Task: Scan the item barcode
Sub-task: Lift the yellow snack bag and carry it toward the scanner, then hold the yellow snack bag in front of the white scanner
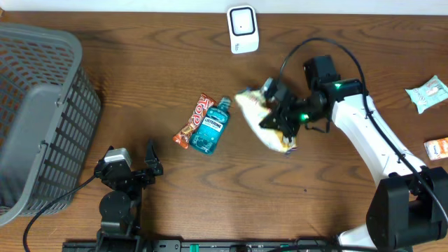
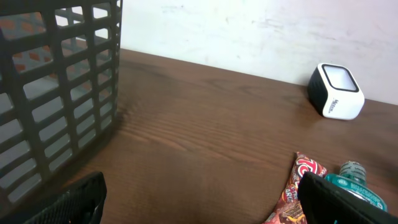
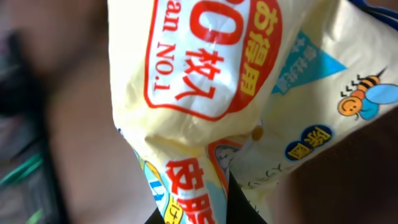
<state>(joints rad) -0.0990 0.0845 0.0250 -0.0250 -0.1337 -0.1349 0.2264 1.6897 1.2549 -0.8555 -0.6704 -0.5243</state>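
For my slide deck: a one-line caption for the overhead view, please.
Right gripper grips a yellow packet near the white scanner; left gripper sits open near the grey basket.

The teal mouthwash bottle (image 1: 211, 127) reads "LISTERINE". The yellow packet (image 3: 205, 81) shows "NO.1" and "枚入" inside a red-edged label, among other Japanese characters.

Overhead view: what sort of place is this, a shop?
Probably a mock checkout bench, not a real shop: a white barcode scanner, a grey basket, and groceries such as a mouthwash bottle and a yellow packet.
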